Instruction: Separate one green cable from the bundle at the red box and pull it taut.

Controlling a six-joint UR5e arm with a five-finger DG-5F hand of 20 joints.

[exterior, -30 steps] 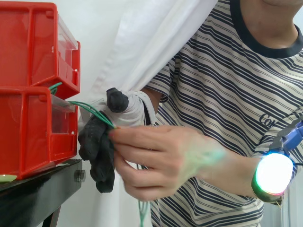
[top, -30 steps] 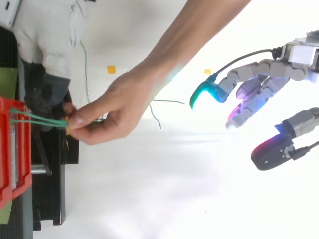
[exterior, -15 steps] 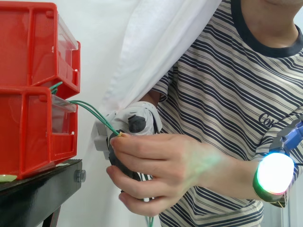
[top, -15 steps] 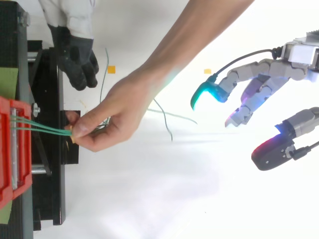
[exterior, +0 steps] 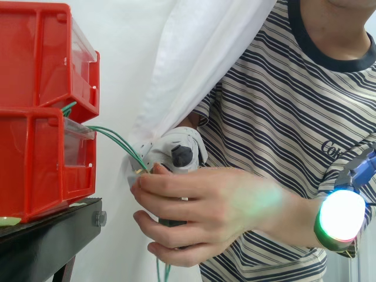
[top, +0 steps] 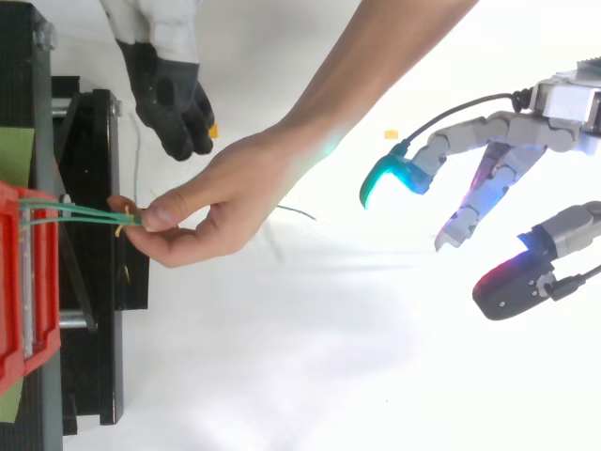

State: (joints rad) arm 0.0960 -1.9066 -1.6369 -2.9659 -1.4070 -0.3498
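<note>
Two cameras, side and overhead.
Side cam level, close on red bins [exterior: 35,164]; top cam looks down, wider; both catch bins and person's hand [top: 211,202].

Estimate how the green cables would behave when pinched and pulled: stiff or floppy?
Probably floppy: the green cables sag toward the person's hand and dangle below it. Likely light and thin, so they may slip from the hand.

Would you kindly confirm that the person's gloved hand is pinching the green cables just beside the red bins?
Not quite: it is the person's bare hand that pinches the green cables just beside the red bins. The top view shows this, with the gloved hand hovering apart from that pinch.
</note>
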